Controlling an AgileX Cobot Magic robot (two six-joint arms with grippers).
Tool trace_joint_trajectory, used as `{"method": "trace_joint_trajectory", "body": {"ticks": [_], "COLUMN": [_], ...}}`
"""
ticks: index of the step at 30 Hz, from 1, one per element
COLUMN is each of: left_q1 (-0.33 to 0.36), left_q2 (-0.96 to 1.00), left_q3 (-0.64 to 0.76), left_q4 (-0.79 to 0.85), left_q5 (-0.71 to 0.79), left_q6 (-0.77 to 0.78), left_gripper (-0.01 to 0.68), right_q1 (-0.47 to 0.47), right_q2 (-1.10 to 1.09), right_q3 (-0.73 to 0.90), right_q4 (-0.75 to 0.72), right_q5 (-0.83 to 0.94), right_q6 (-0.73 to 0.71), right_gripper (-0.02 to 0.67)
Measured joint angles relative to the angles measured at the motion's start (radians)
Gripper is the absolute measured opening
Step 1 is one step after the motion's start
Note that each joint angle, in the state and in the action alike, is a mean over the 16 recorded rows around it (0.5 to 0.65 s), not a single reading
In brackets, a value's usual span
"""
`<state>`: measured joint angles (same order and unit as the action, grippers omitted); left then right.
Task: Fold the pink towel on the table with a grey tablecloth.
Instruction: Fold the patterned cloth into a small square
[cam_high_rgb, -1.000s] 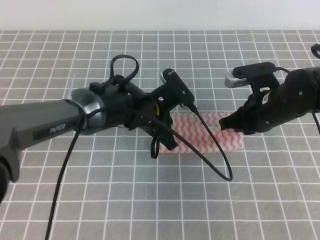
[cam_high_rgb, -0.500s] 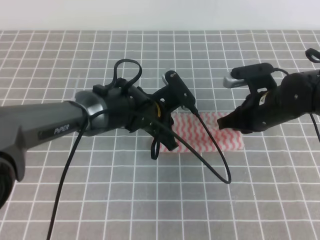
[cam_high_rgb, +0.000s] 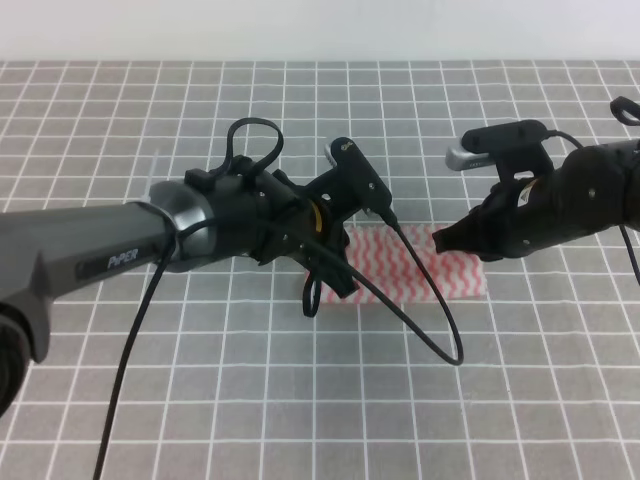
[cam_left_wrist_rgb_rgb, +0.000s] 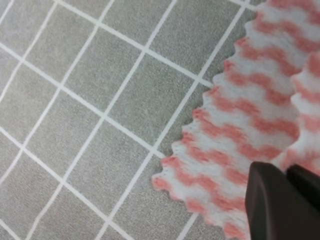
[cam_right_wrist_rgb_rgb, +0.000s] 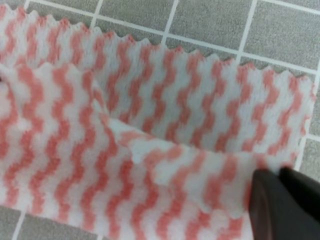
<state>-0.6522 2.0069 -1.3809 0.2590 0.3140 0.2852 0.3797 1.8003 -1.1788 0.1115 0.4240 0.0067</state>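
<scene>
The pink towel (cam_high_rgb: 420, 268) lies near the middle of the table with a grey tablecloth (cam_high_rgb: 300, 400) as a narrow strip, long axis running left–right along the grid lines in the high view. Left gripper (cam_high_rgb: 325, 285) sits at the strip's left end; its fingers (cam_left_wrist_rgb_rgb: 280, 200) are together, pinching the towel's edge, per the wrist view. Right gripper (cam_high_rgb: 455, 240) is nr the right end – fingers (cam_right_wrist_rgb_rgb: 280, 205) closed on a raised fold of towel, lifted layer curling over the flat one below. Pinked edges show on the far and right sides.
</scene>
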Motion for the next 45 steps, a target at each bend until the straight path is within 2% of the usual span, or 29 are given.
{"method": "trace_joint_trajectory", "body": {"ticks": [45], "left_q1": [0.018], "left_q2": [0.036], "left_q3": [-0.001], "left_q4": [0.002], "left_q5": [-0.058], "left_q6": [-0.039], "left_gripper": [-0.001], "right_q1": [-0.027], "right_q2": [0.043], "right_q3": [-0.001], "right_q4": [-0.006], "right_q5": [-0.096], "right_q6": [-0.001], "right_gripper": [-0.017]}}
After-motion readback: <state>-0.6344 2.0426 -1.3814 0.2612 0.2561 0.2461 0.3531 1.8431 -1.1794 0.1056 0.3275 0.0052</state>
